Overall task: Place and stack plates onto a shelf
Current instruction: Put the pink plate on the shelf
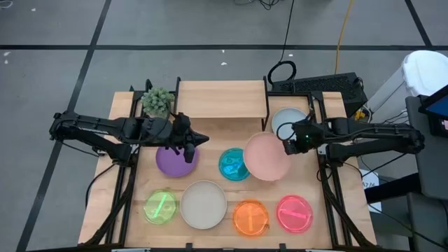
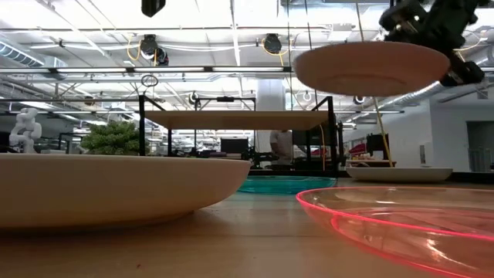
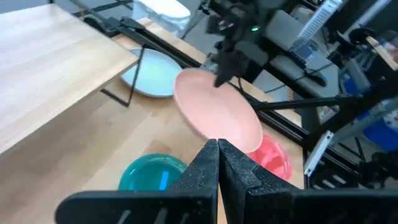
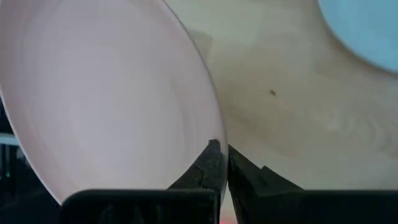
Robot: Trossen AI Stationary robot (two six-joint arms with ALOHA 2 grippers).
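The left gripper (image 1: 189,145) hovers over the purple plate (image 1: 173,161), just in front of the shelf (image 1: 222,99), its fingers pressed together on nothing, as the left wrist view shows. To its right the translucent blue plate (image 1: 233,165) lies on the table (image 1: 210,136). Next comes the pale pink plate (image 1: 266,157), which extends leftward from the right gripper (image 1: 288,145); the gripper's fingers are clamped on the plate's right rim. The low view adds what the high view cannot: the pale pink plate (image 2: 372,68) hangs clear of the table, above the level of the shelf (image 2: 235,119) top. The right wrist view shows the fingers pinching the rim. The grey-blue plate (image 1: 288,120) lies beneath the right gripper, beside the shelf. Along the table's near edge lie the green plate (image 1: 160,207), cream-white plate (image 1: 204,204), orange plate (image 1: 250,217) and hot pink plate (image 1: 295,213).
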